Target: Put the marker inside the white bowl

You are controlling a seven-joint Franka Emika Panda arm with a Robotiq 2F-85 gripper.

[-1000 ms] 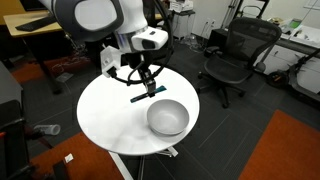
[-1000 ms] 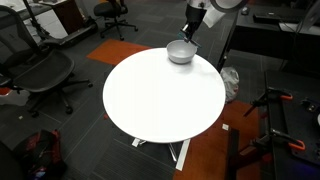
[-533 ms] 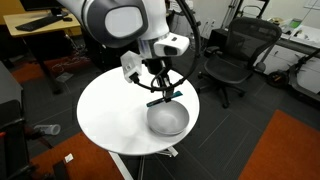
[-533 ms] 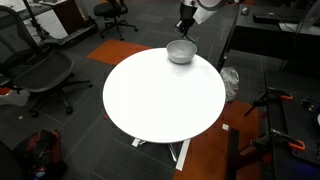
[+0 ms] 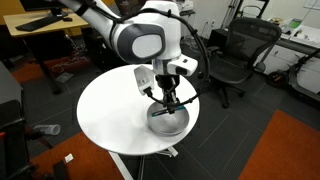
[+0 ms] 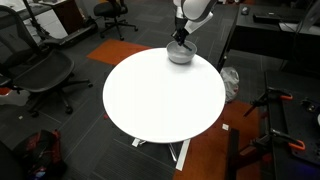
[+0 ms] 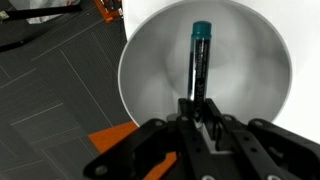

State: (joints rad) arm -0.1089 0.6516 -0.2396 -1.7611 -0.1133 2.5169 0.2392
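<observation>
Wrist view: gripper [image 7: 200, 108] above white bowl [image 7: 150, 70], jaws clenched on the middle of marker [image 7: 200, 60]. Marker's long axis runs straight out from the fingers [image 7: 187, 115], teal tip toward the bowl's far wall, whole length over the hollow. Bowl close to the round table [image 5: 105, 110] edge in both exterior views.

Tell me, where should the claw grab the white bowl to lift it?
Probably the rim of the white bowl, coming straight down, one finger inside and one outside. It is round, wide and smooth-sided, so the thin top edge is easiest to pinch. The claw holds the marker now.
</observation>
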